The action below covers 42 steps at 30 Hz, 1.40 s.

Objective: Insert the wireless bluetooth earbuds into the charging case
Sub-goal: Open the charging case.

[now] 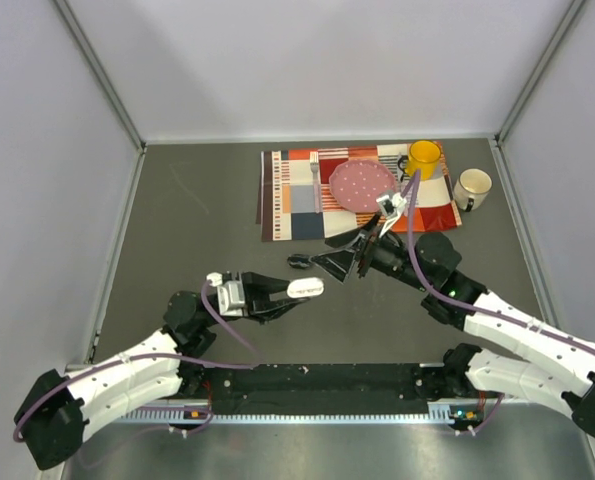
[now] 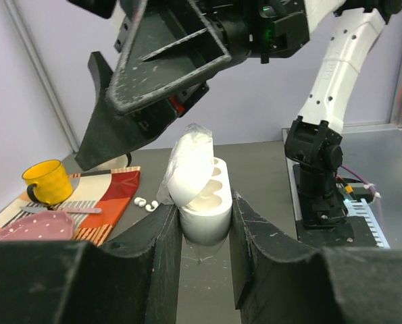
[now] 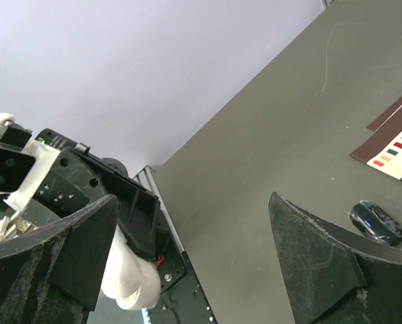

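L gripper [image 1: 295, 290] is clamped on the charging case [image 2: 204, 206]. Lid [image 2: 190, 158] is tipped up on its left side and two wells [image 2: 213, 181] face up. The case base hangs well clear of the worktop [image 1: 197, 230].

R gripper [image 1: 329, 252] has jaws wide apart w/ nothing in them. It hangs above and just beyond the L gripper's tips.

Two white earbuds [image 2: 145, 202] lie side by side on the worktop, touching or nearly so. They're just past the L gripper's tips on its left, low under the R gripper's lower finger in the L wrist view. Not visible from top or R wrist cam. Can't find a black bud anywhere.

Black oval pod [image 3: 376, 221] lies just left of the R gripper's tips. It's bigger than a bud, so prob not the target; skip it.

Step in hand, imo: R gripper moves in to take the case from the L gripper.

Doing it well:
- Keep the jaws wide on the way in; narrow fingers will likely knock the case.
- Take the free end of the case so the L gripper's fingers aren't hit.
- Pinch across the rounded body, light force, since smooth plastic prob squirts out.
- L gripper holds the case steady and level w/ no regrip.
- Open the L gripper only once the R gripper holds the case.
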Motion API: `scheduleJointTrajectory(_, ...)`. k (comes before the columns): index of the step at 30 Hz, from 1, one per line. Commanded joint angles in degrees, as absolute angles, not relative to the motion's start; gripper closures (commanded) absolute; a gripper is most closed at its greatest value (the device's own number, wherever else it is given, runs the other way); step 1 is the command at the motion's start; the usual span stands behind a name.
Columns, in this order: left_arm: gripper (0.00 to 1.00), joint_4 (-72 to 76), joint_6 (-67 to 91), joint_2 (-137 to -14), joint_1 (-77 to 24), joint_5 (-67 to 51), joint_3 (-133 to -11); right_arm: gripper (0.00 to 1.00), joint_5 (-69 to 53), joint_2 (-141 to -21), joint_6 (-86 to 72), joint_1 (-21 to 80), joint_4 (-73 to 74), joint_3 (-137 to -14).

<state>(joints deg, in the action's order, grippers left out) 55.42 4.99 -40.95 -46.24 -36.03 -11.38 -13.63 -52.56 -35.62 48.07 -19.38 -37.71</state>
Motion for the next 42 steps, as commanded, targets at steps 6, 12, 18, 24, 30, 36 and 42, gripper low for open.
scheduleJointTrajectory(6,1.0,56.7,6.2,-40.0,-46.5,-27.4,-11.3,0.08,-21.9,-47.8,-28.7,47.7,-15.7,-40.5)
scheduleJointTrajectory(12,1.0,59.8,6.8,-40.1,-46.5,-25.7,-10.8,0.08,-25.8,-46.5,-33.2,47.7,-16.8,-37.5)
scheduleJointTrajectory(18,1.0,61.3,7.4,-40.4,-46.4,-25.8,-11.0,0.11,-22.9,-48.0,-36.6,47.7,-16.8,-36.6)
scheduleJointTrajectory(24,1.0,61.5,7.3,-39.9,-46.5,-26.5,-11.2,0.16,-23.0,-50.8,-40.8,47.7,-19.8,-35.9)
scheduleJointTrajectory(30,1.0,61.6,7.5,-40.0,-46.5,-27.3,-11.2,0.28,-21.4,-53.2,-43.8,47.7,-23.4,-35.2)
scheduleJointTrajectory(36,1.0,63.5,6.4,-40.4,-46.5,-30.1,-10.9,0.41,-21.1,-57.3,-50.3,47.7,-30.0,-34.1)
scheduleJointTrajectory(42,1.0,64.3,3.8,-39.8,-46.5,-29.1,-9.5,0.61,-26.2,-62.0,-58.3,47.7,-33.7,-34.7)
